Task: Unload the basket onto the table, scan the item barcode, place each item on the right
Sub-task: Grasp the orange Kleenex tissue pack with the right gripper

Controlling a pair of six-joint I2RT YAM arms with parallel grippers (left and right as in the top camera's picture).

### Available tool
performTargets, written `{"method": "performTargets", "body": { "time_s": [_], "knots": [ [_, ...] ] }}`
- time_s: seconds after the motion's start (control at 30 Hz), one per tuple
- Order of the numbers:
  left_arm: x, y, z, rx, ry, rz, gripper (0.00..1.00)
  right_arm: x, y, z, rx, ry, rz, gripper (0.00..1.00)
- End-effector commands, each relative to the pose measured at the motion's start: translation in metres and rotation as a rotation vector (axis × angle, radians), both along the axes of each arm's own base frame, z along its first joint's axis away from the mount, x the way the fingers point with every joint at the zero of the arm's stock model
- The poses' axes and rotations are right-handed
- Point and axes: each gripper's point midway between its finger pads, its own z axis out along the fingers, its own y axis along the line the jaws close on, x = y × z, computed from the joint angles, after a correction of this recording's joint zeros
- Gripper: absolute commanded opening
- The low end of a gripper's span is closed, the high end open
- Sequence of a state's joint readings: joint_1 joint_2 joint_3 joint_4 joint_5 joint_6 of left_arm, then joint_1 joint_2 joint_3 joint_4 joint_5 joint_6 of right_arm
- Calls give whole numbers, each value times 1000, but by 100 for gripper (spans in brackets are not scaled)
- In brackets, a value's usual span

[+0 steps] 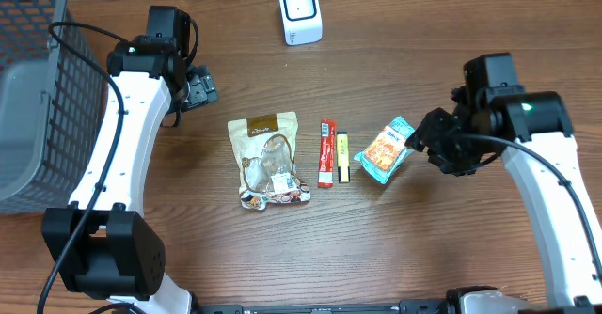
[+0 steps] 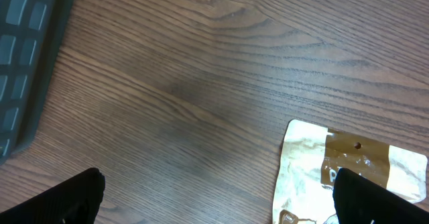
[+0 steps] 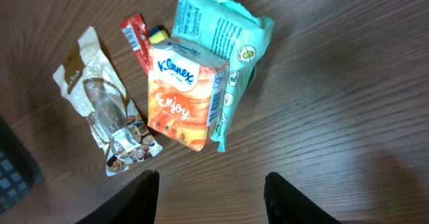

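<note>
An orange Kleenex tissue pack (image 1: 384,150) (image 3: 186,93) lies on top of a teal pack (image 1: 400,129) (image 3: 221,29) right of centre on the table. My right gripper (image 1: 420,137) (image 3: 213,194) hovers just right of these packs, open, with only bare wood between its fingers. A white scanner (image 1: 300,11) stands at the back, in the middle. My left gripper (image 1: 202,86) (image 2: 218,200) hangs wide open over bare wood, up and left of a clear and brown snack bag (image 1: 268,159) (image 2: 348,170) (image 3: 100,103). Barcodes show on the tissue pack and the red stick pack.
A red stick pack (image 1: 325,152) (image 3: 134,33) and a yellow stick pack (image 1: 343,156) (image 3: 158,33) lie side by side between the snack bag and the tissue pack. A grey wire basket (image 1: 28,98) (image 2: 27,49) fills the left edge.
</note>
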State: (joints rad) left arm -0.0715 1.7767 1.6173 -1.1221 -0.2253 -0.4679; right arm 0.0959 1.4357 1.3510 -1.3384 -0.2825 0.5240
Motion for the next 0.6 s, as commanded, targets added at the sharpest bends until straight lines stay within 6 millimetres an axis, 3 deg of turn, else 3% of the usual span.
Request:
{"method": "performTargets", "body": {
  "time_s": [0.0,0.17,0.27,0.57],
  "knots": [
    [4,2,7,12,-23,3,100,0,10,-8,19,33,3,52],
    [4,2,7,12,-23,3,100,12,13,-14,20,24,-13,49],
    [4,2,7,12,-23,3,100,15,13,-14,17,14,-21,41],
    [4,2,7,12,-23,3,100,15,13,-15,17,14,-21,33]
  ]
}}
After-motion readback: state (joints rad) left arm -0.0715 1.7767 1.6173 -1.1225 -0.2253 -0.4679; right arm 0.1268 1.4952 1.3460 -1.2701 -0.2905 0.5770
